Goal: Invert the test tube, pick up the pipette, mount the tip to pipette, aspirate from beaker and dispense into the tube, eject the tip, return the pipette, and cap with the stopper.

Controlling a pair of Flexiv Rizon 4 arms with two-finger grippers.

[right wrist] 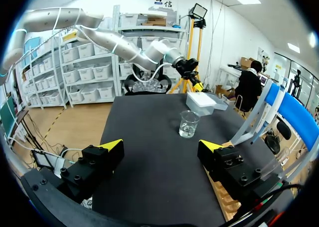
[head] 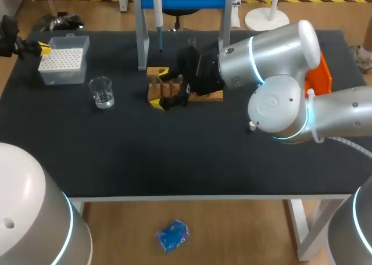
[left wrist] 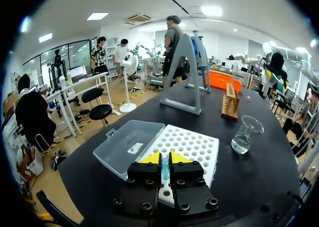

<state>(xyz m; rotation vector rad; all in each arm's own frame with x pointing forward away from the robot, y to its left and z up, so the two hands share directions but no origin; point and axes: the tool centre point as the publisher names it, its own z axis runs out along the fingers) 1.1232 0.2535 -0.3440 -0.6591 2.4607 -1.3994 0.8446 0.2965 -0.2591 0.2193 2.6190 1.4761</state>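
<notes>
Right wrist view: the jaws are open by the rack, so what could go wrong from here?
The right gripper has its jaws open right at the end of the light wooden tube rack; closing or swinging there might shove or tip it. The clear glass beaker stands near that rack, so a wide sweep could knock it over.

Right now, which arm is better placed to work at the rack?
Right, I'd say. Its gripper is open and already at the rack. The left gripper is far off at the table's left end, over the tip box.
</notes>
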